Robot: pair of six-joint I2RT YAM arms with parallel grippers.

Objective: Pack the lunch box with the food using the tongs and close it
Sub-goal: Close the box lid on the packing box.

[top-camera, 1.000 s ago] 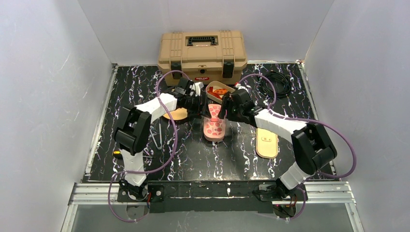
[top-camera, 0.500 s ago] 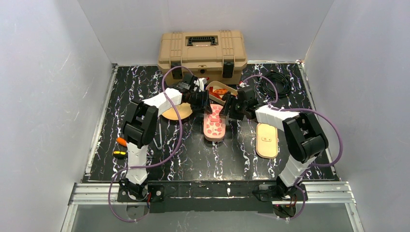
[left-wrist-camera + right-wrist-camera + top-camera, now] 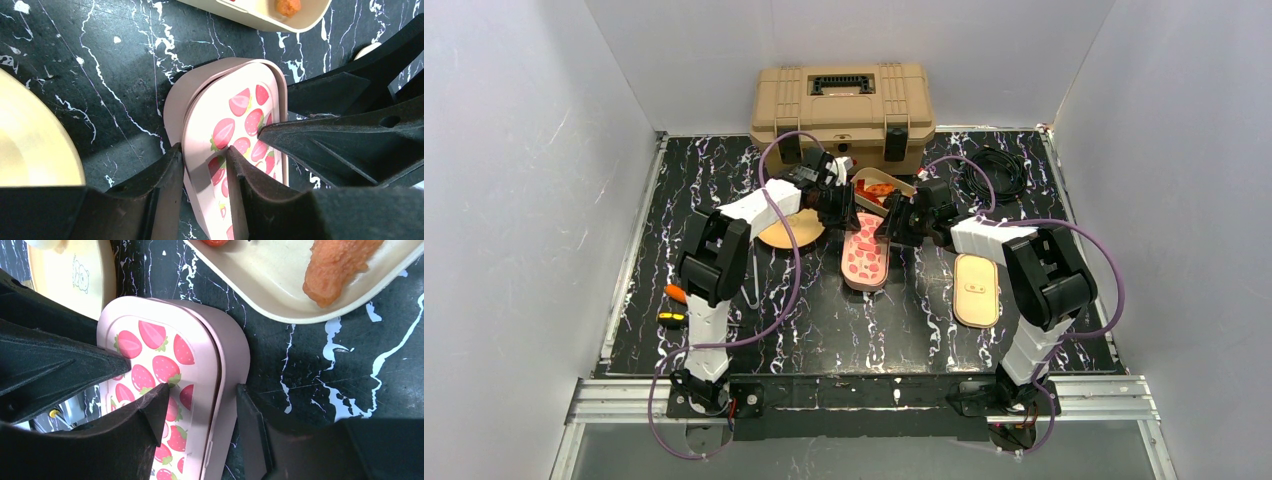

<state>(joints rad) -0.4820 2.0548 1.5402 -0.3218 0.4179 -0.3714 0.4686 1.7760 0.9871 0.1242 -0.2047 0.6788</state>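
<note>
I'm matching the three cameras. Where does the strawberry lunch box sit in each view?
Top external: strawberry lunch box mid-picture, slightly below centre.
Left wrist: box centre, running to the bottom edge.
Right wrist: box centre-left, running to the bottom edge.
Shared landmark: cream tray beyond its far end.

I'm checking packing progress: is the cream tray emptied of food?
No, the right wrist view shows an orange breaded piece lying in the cream tray.

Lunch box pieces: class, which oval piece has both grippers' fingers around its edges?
The pink strawberry-patterned one, the only printed piece; the cream food tray and plain beige piece lie apart, unprinted.
</note>
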